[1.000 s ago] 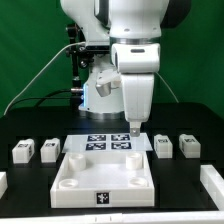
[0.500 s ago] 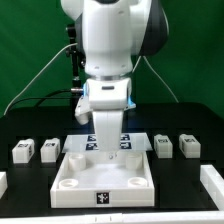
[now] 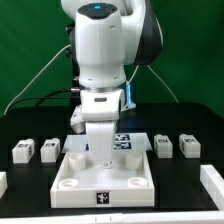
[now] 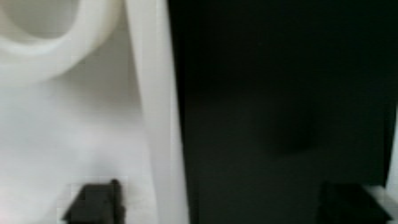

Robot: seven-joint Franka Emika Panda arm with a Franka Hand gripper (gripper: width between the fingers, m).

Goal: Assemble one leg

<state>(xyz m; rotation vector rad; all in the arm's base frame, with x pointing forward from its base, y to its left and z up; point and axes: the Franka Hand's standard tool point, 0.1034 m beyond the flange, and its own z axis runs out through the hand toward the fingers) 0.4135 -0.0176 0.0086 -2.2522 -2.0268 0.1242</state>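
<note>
Four small white legs stand on the black table: two at the exterior view's left (image 3: 22,151) (image 3: 48,150) and two at its right (image 3: 162,146) (image 3: 188,146). The large white tray-like piece (image 3: 70,182) with corner sockets lies in front. My gripper (image 3: 100,157) is low over that piece's far edge, near its middle, and touches no leg. In the wrist view the gripper (image 4: 224,205) is open and empty; its fingers (image 4: 93,204) straddle the white piece's edge (image 4: 150,110), with a round socket (image 4: 36,40) to one side and black table to the other.
The marker board (image 3: 124,141) lies behind the tray-like piece, partly hidden by my arm. White parts show at the table's front corners (image 3: 213,184) (image 3: 3,184). A green backdrop and cables are behind the arm.
My arm has swung from the exterior view's right to its left and come down. The gripper went from above the marker board's right side to the tray-like piece's far edge. No leg has moved.
</note>
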